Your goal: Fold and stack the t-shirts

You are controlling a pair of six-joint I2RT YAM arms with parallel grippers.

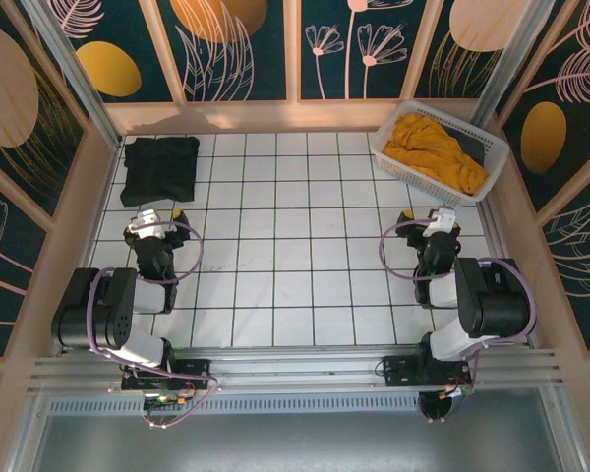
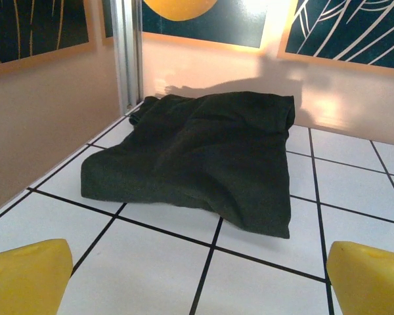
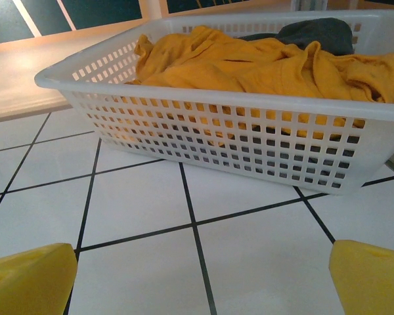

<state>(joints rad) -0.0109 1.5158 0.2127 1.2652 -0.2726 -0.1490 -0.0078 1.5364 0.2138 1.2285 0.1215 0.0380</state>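
- Cloth comes first, at the far left: the black t-shirt (image 1: 159,169) lies in the far-left corner of the white tiled table (image 1: 275,256). It is folded into a rough square with soft wrinkles across its top. Its far edge is close to the back wall and its left edge is near the side wall.
- The left gripper (image 1: 157,218) sits just on the near side of that shirt, pointing at it but not touching it.
- In the left wrist view, its two yellow fingers (image 2: 27,275) stand wide apart at the bottom corners. Bare tile lies between them and the jaws are released, grasping nothing. The black t-shirt (image 2: 197,157) rests a little beyond them.
- The right gripper (image 1: 435,221) sits on the right half of the table, pointing toward the far-right corner.
- Its jaws are likewise spread wide and released, and its yellow fingers (image 3: 371,279) frame bare tile in the right wrist view.
- Beyond it, apart from the fingers, the white lattice basket (image 1: 405,165) stands at an angle in the far-right corner.
- The mustard-yellow t-shirt (image 1: 428,147) lies crumpled inside the basket. It fills most of it and is heaped to about rim height.
- A dark grey cloth (image 1: 475,152) shows at the basket's far right end, partly under the yellow shirt.
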